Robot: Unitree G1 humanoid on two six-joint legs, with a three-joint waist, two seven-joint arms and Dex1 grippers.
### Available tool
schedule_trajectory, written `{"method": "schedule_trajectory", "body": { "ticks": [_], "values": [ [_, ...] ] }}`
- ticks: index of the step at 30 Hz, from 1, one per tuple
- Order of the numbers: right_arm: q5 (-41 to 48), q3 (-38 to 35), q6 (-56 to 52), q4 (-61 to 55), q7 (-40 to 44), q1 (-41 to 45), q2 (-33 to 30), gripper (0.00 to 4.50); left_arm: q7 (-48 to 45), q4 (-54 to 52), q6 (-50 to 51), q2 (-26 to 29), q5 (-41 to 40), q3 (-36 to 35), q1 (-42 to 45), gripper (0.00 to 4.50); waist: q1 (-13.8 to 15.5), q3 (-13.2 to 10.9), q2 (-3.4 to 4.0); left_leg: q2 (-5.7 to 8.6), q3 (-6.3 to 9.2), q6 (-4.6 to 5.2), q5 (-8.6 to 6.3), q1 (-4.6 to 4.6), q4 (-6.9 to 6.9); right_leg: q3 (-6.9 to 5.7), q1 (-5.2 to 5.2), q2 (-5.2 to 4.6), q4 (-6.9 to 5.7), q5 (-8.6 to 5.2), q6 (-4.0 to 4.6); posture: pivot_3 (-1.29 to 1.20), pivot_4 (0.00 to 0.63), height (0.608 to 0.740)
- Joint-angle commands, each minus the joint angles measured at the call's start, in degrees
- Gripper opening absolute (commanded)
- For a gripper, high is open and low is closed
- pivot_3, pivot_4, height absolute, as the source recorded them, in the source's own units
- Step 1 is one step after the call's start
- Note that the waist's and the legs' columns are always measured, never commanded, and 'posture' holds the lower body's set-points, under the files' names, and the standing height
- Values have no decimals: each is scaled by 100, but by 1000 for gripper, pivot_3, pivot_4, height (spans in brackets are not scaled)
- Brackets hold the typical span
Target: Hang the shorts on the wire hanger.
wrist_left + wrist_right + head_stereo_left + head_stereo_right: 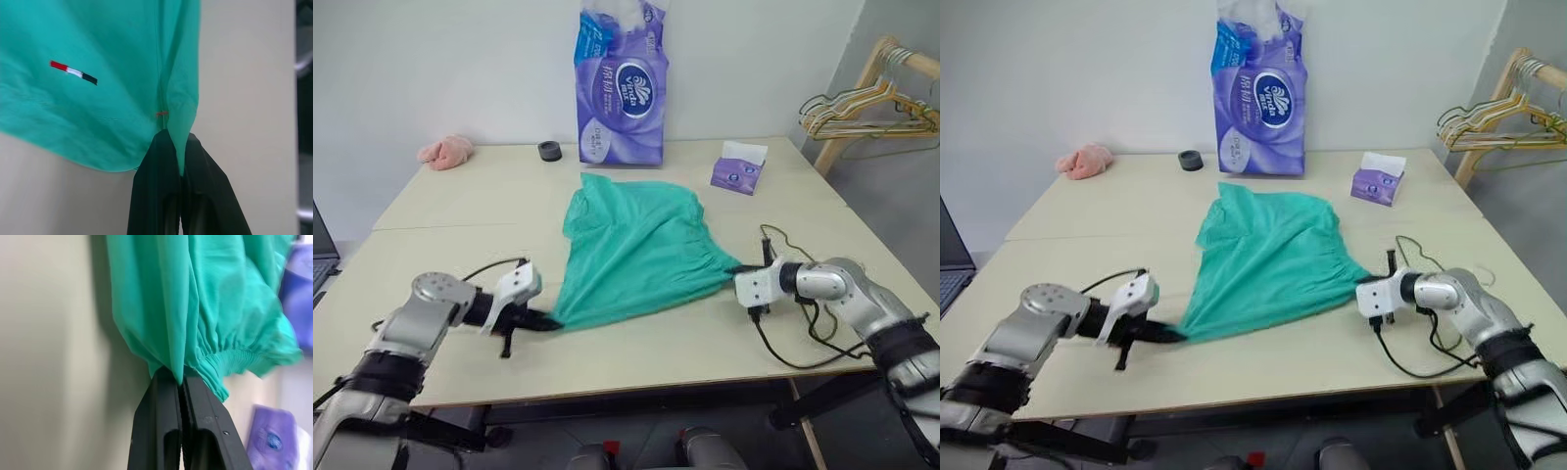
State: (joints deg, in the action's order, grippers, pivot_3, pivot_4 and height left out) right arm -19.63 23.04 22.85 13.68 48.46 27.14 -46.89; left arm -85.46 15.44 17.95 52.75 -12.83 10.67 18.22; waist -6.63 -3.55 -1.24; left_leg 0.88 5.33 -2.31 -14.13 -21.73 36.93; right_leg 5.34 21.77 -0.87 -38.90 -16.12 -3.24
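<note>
Left gripper (540, 320) is clamped shut on one corner of the shorts (636, 250) — the wrist view shows the black fingers (151, 196) pinching a fold of teal cloth right by a small orange stitch, with a little red-white-dark stripe label (73, 72) further up the fabric. Right gripper (736, 269) is closed on the opposite corner, at the gathered elastic waistband, its fingers (156, 431) pressed tight together with the cloth between them. So the shorts are pinched at both near corners and stretched between the two grippers, spread over the middle of the table (450, 211), with the far end lying flat toward the back edge. A dark wire hanger lies on the table near the right edge, next to the right arm. Along the back edge: a tall purple tissue pack (622, 83), a small dark ring (549, 151) just beside it, and a pink lump (446, 151) near the back left corner. A small purple tissue box (738, 166) sits toward the back right corner. Off the table past that corner, wire hangers (862, 106) hang on a wooden rack (881, 59) — well apart from the shorts.
</note>
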Motion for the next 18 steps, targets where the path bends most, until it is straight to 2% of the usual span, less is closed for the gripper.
{"method": "schedule_trajectory", "body": {
  "ticks": [1,4,8,18],
  "values": [
    [504,-353,-899,-1283,820,-359,-414,36,-481,-628,156,360,-207,-47,-248,0,35,-10,4,0,-2,0,0,1,2,-1,-1,0,-1,-2,1,-69,39,740],
    [877,-372,-1574,-2271,1513,-953,-836,36,-702,-1104,59,883,-365,177,-714,0,71,-22,10,1,-4,-1,-1,0,2,-5,-3,-5,1,-13,-3,-69,41,740],
    [1222,-438,-2233,-3060,2025,-1464,-1208,36,-704,-1371,0,1275,-603,382,-1049,0,128,-40,30,-6,-24,-1,-3,4,2,-10,-3,-2,-1,-34,-15,-71,42,740],
    [1256,-494,-2565,-3449,2240,-1783,-1531,36,-704,-1774,-32,1402,-751,529,-1408,0,164,-54,30,-20,-61,-4,-6,9,1,-2,1,9,-2,-41,-10,-76,40,740]
  ]
}}
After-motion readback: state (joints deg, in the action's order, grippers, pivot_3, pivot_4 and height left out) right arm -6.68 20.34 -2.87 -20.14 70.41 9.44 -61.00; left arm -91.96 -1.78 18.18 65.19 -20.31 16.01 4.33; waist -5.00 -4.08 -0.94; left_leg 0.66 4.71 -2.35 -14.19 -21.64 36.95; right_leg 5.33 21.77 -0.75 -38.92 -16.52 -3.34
